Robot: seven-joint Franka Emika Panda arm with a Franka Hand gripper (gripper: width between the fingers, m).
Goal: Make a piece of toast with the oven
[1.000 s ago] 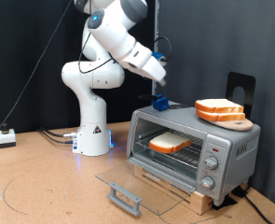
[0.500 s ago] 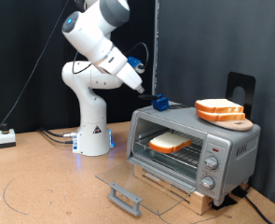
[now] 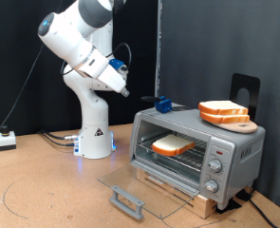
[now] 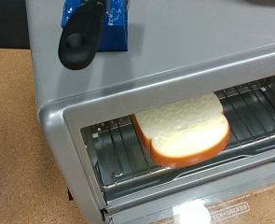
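Exterior view: brown table (image 3: 35, 180), black backdrop (image 3: 206, 47), oven (image 3: 196, 152) holding toast (image 3: 173, 145); tool (image 3: 123, 91) state unclear.

Exterior view facing the oven (image 3: 196, 147) from afar, wrist view looking down closer (both share its open front)

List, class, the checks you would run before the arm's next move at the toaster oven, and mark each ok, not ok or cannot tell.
1. Pale bread slice with orange-brown crust lies on the wire rack: ok.
2. Silver-grey toaster oven glass door shut: not ok, it lies open.
3. Hand clear of the oven: ok.
4. Hand empty: cannot tell.
5. Stack of slices rests on top of the oven: ok.
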